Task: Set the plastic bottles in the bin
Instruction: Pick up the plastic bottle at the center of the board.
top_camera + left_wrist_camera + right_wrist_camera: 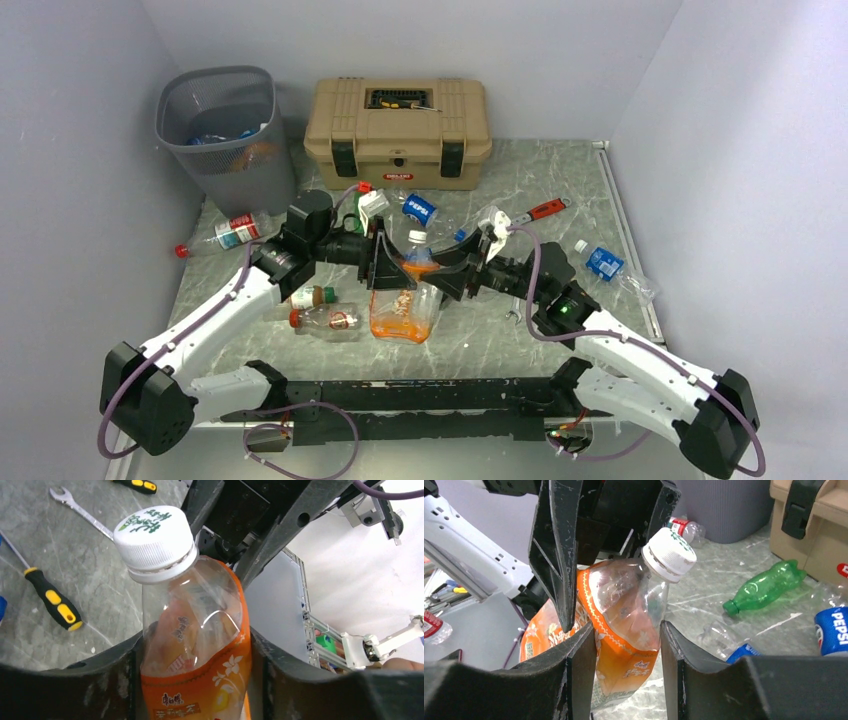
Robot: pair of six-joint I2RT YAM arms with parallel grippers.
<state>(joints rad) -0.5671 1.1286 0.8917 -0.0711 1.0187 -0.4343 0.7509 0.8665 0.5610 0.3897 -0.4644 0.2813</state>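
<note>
Orange-labelled bottle (405, 305) is hanging between both sets of fingers, right gripper (626, 630) part-closed and pinching its body, left gripper (196, 645) closing on its sides from opposite, probably handing over because bin (235, 180) is sitting well beyond left fingers.

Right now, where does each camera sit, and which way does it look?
Top external: fixed above and behind the arms, looking down on the table, bin far left; both arms show.
Left wrist: on the left arm, looking along the left fingers at the capped orange bottle.
Right wrist: on the right arm, facing bin and toolbox; the right fingers flank the same bottle.
Shared: all three see that bottle.
</note>
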